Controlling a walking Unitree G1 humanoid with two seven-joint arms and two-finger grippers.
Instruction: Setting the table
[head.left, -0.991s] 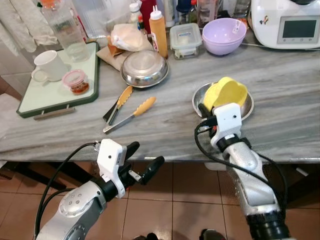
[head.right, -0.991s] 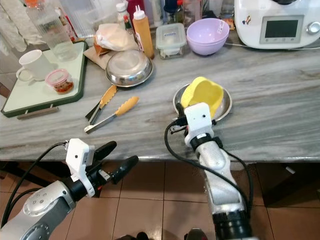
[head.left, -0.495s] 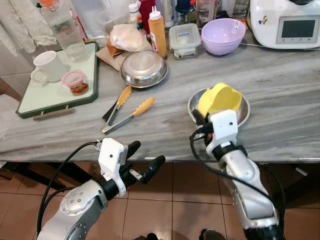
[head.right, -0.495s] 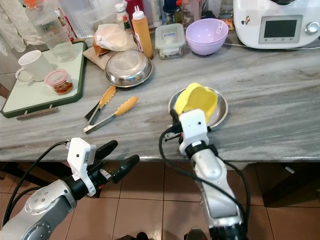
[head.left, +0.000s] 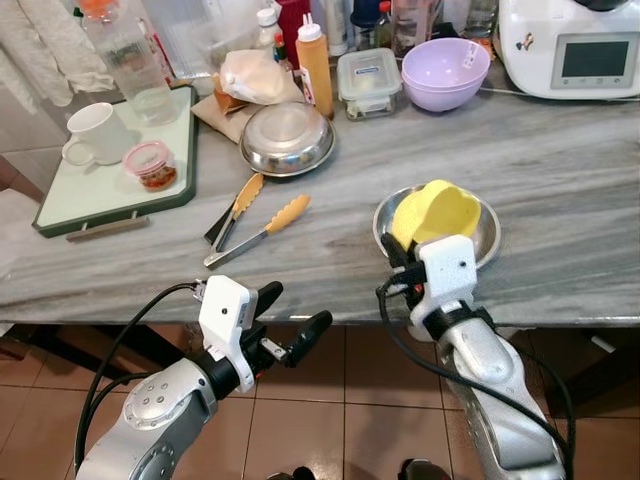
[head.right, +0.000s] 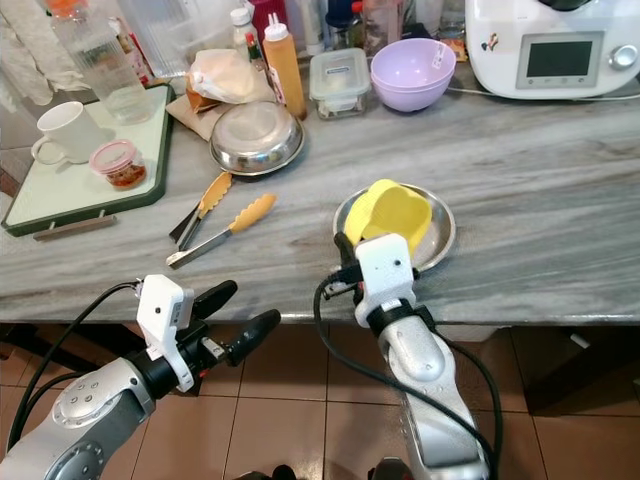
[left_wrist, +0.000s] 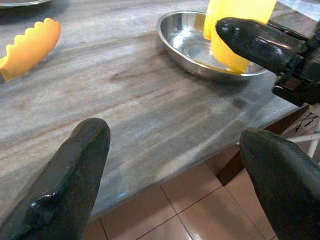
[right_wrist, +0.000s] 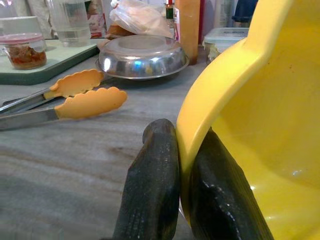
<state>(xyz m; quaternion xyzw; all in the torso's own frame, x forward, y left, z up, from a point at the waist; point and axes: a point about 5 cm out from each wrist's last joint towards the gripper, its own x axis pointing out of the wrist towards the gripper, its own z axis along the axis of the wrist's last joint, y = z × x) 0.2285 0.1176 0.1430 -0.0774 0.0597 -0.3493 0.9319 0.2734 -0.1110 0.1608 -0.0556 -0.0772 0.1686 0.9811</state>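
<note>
While the left gripper idles open below the counter edge, the right gripper, clamped on the yellow bowl's rim, has drawn it toward 6 o'clock, tilted in the steel dish, which is sliding along with it.

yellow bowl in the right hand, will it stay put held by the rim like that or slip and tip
The yellow bowl looks like thin, stiff plastic, so probably light. The right hand pinches only its rim, and the bowl rests tilted in the steel dish, so it may swivel. Its glossy surface suggests it could slip.
</note>
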